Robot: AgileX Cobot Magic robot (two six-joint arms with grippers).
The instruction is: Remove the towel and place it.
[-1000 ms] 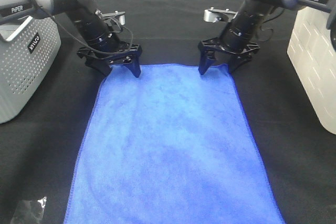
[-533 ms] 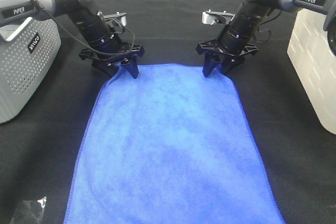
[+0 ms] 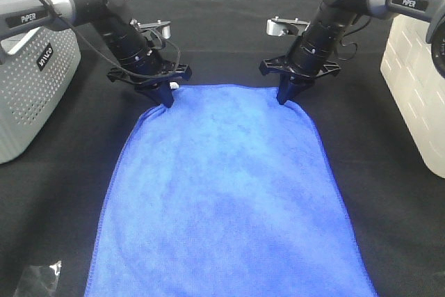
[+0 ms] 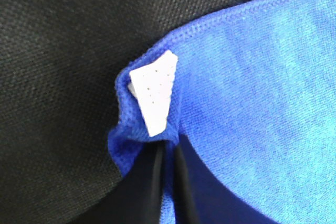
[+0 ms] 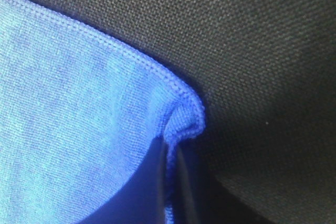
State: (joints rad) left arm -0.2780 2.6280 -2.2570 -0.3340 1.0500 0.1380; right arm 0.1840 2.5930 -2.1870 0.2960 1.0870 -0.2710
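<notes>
The royal-blue fuzzy towel (image 3: 226,193) lies spread flat on the black tablecloth, reaching from the middle to the near edge. My left gripper (image 3: 167,97) is shut on the towel's far left corner; the left wrist view shows that pinched corner (image 4: 152,150) with its small white tag (image 4: 155,95). My right gripper (image 3: 285,96) is shut on the far right corner, and the right wrist view shows the stitched hem (image 5: 181,114) bunched between the fingers. Both corners are drawn slightly inward.
A grey perforated basket (image 3: 31,81) stands at the left. A white container (image 3: 417,81) stands at the right edge. A small crumpled clear wrapper (image 3: 38,279) lies at the near left corner. Black tablecloth (image 3: 222,26) lies behind the towel.
Both grippers went from open over the towel's far corners to shut on them. The far edge has bunched inward, rounding the corners.
</notes>
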